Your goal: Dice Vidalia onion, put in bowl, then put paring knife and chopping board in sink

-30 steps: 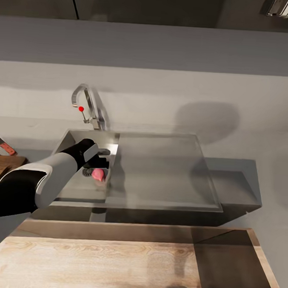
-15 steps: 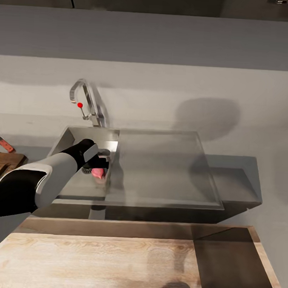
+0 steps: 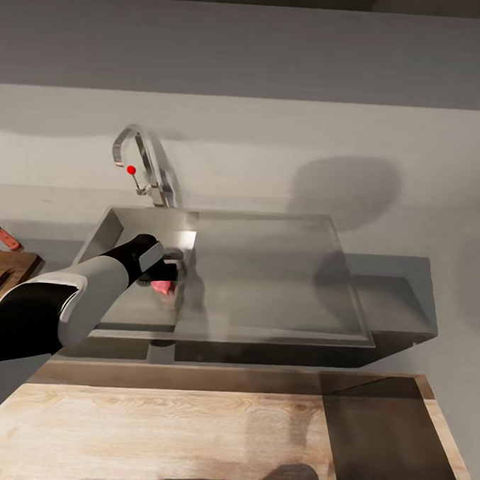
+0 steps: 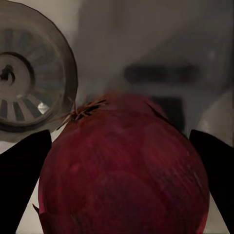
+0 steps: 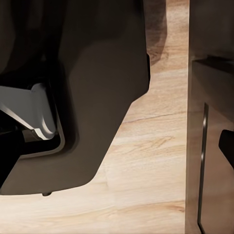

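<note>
In the head view the left pincer (image 3: 168, 272) covers most of the onion (image 3: 162, 287) and the drain below it. The board (image 3: 0, 273) and knife (image 3: 0, 234) at the desk's left end are cut off by the picture's edge. In the left wrist view the onion's (image 4: 124, 170) underside runs out of frame.

Head high over sink (image 3: 266, 284); wrists close-in.
</note>
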